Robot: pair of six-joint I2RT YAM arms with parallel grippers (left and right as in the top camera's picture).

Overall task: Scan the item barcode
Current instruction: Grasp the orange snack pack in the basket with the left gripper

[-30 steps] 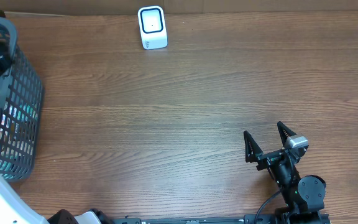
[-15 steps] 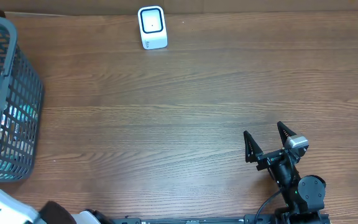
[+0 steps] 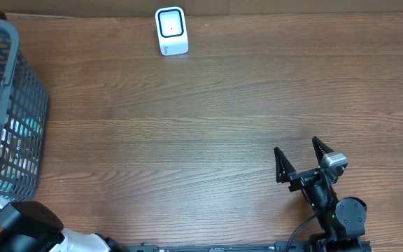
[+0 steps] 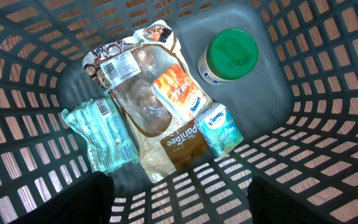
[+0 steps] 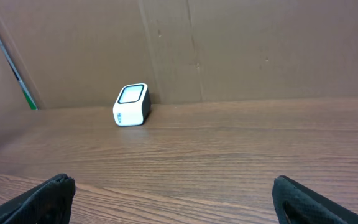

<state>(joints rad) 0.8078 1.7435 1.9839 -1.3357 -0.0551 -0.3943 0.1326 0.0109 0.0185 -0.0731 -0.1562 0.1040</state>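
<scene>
We count five items in one basket: jar, bag, teal pack, orange pack, tissues. One scanner at far edge of table. Two claws: left claw released over basket; right claw released, empty.

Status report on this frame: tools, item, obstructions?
Left tool open, empty, above basket. Right tool open, empty. Items all in basket, none picked. Nothing blocking scanner.

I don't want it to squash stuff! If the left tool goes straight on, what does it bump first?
Probably the clear bag with the brown label, lying in the basket right ahead of the left tool. Depth is unclear, so the tissue pack beside it could come first.
</scene>
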